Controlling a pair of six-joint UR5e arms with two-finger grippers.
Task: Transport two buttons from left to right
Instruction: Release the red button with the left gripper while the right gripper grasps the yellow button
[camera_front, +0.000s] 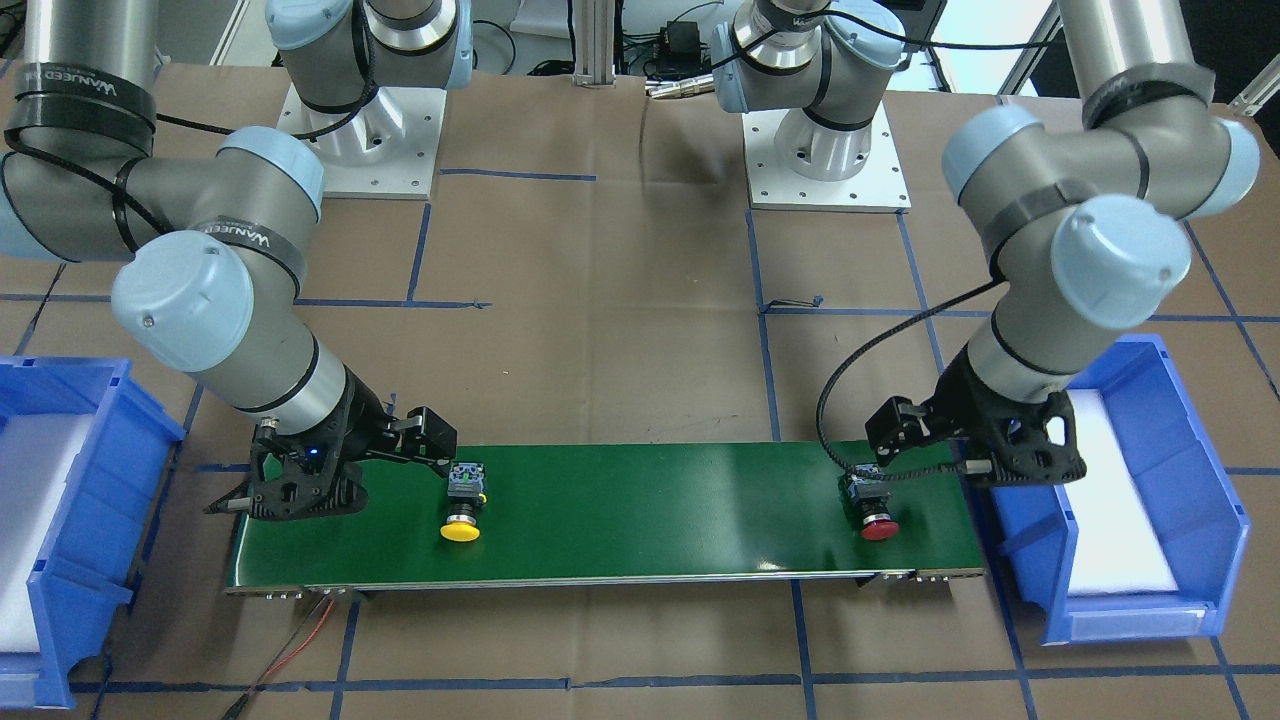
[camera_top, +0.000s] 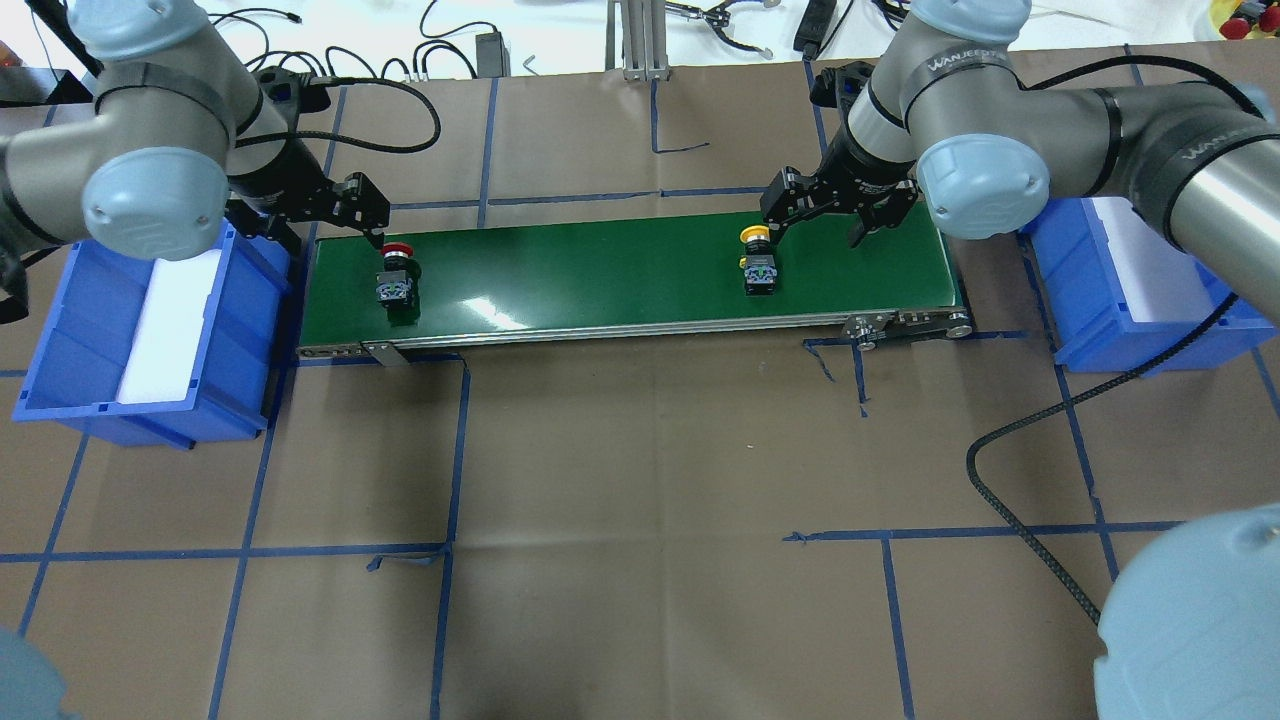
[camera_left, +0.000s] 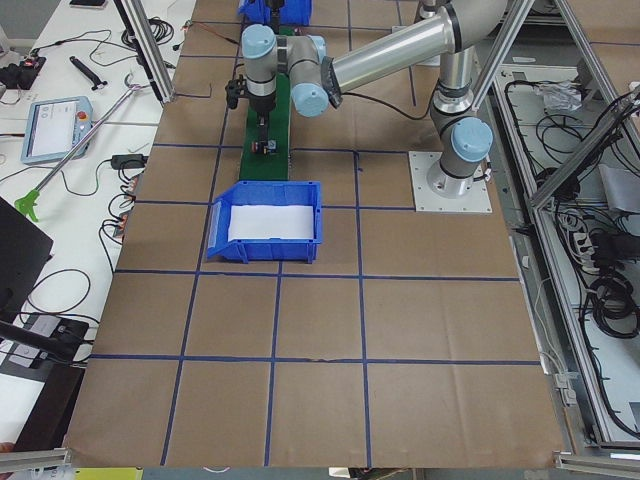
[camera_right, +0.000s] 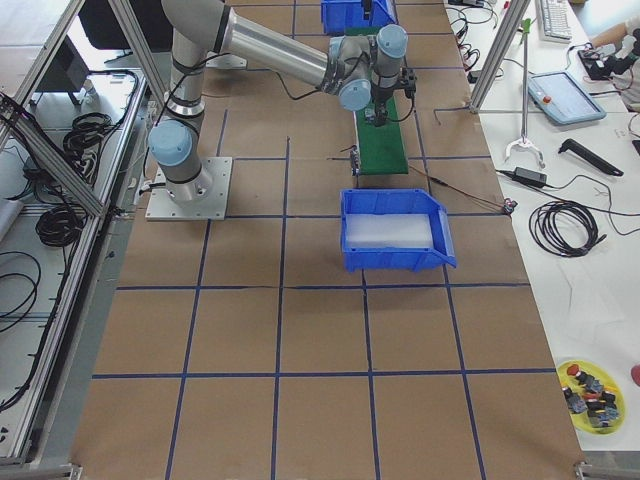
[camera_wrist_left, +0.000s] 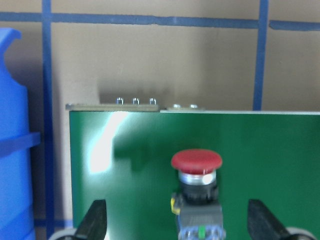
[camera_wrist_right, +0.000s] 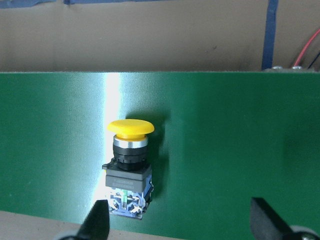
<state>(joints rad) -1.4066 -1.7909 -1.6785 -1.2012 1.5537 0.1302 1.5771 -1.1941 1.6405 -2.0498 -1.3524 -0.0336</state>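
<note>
— What is the table like?

— Brown paper (camera_top: 650, 480) covers it, taped into squares with blue lines. A long glossy green belt (camera_top: 620, 270) lies across it. At each end stands an open blue plastic bin lined with white foam, one on the robot's left (camera_top: 130, 420) and one on its right (camera_top: 1130, 345).

— And the two buttons?

— Both lie on their sides on the belt, caps pointing away from the robot. The push-button with the red mushroom cap and black-grey blocky body (camera_wrist_left: 196, 162) is near the belt's left end. The one with the yellow mushroom cap (camera_wrist_right: 130, 150) is well apart from it, towards the right end. Neither is in a bin.

— Is either one gripped?

— No. The left gripper (camera_wrist_left: 177, 215) is spread wide. Its wrist camera shows one black finger on each side of the red-capped button's body, with green belt visible in both gaps. The right gripper (camera_wrist_right: 181, 220) is spread just as wide around the yellow-capped button. That button sits off-centre, close beside one finger, and the other finger is well clear of it. Whether the near finger touches it, I cannot tell.
</note>
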